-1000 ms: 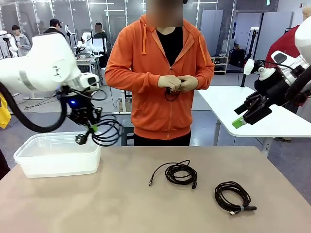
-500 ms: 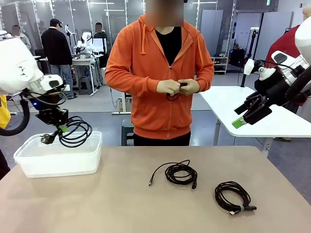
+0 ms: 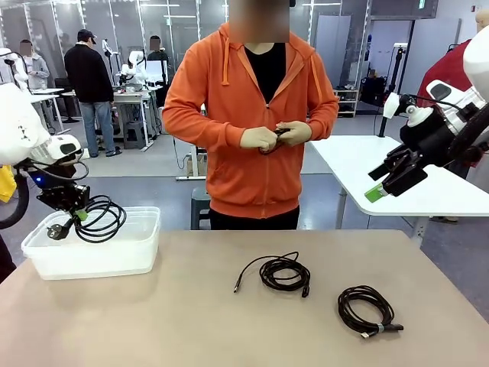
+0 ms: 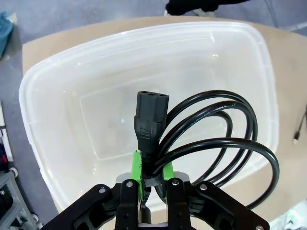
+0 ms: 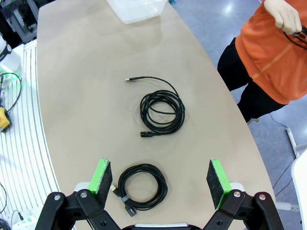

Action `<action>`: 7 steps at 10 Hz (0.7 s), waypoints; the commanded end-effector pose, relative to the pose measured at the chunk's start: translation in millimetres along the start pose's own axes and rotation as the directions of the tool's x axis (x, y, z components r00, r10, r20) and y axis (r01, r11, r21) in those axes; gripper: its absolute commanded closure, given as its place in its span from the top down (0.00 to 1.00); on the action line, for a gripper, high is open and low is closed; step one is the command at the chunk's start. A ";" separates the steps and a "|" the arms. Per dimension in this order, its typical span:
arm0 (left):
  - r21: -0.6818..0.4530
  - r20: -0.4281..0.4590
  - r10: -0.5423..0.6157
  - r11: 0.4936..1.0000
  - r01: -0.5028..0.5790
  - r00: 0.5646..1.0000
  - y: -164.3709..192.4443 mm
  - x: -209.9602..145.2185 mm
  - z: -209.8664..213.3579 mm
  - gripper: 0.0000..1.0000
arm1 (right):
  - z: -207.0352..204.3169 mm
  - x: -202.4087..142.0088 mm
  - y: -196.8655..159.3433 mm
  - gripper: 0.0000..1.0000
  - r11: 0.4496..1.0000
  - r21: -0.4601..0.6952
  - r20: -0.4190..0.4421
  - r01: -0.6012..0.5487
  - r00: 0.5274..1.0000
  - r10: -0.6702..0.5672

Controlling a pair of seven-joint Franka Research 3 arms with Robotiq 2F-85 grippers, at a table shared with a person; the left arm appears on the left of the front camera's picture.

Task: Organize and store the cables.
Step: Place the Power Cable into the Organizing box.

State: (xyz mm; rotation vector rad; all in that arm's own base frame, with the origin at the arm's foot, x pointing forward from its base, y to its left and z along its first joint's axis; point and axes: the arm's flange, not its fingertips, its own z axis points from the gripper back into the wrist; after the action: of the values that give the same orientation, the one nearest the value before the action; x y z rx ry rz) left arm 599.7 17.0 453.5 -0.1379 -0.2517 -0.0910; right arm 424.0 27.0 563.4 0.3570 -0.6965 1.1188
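Swinging leftward across the last second, the left gripper (image 3: 74,215) now hangs over the clear bin (image 3: 114,260), clamped tight on the power cord (image 3: 103,219) just below its socket end; the loops dangle above the bin's inside, not yet lying in it. By my judgement, that leaves this cord one release away from stored. The right gripper (image 3: 378,182) keeps its raised pose off to the side, jaws spread and empty. On the table (image 3: 191,321), the middle cable (image 3: 284,274) and the right-hand cable (image 3: 367,310) lie unmoved, while the person's hands (image 3: 258,138) go on handling a small cord (image 3: 280,133) at chest height.
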 end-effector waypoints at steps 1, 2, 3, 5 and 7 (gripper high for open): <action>0.052 0.016 0.065 0.996 -0.066 0.998 -1.6 7.7 -16.1 0.19 | -0.5 -0.7 1.0 1.00 1.000 0.001 0.000 0.000 1.000 0.000; 0.072 0.007 0.084 0.994 -0.084 0.996 1.4 8.2 -26.7 0.19 | -0.5 -0.7 1.0 1.00 1.000 0.001 0.000 0.000 1.000 0.000; 0.074 -0.008 0.100 0.992 -0.099 0.995 2.9 7.3 -38.3 0.19 | -0.5 -0.7 1.0 1.00 1.000 0.001 0.000 0.000 1.000 0.000; 0.090 -0.038 0.132 0.988 -0.128 0.991 3.6 0.5 -65.5 0.19 | -0.5 -0.7 1.0 1.00 1.000 0.001 0.000 0.000 1.000 0.000; 0.112 -0.043 0.145 0.984 -0.140 0.988 3.7 -5.5 -74.5 0.19 | -0.5 -0.7 1.0 1.00 1.000 0.001 0.000 0.000 1.000 0.000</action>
State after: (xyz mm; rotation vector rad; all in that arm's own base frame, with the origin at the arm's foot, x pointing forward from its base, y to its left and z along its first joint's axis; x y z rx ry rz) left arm 616.9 14.3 379.9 -0.0729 -0.1801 0.0375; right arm 424.0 27.0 563.4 0.3570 -0.6964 1.1188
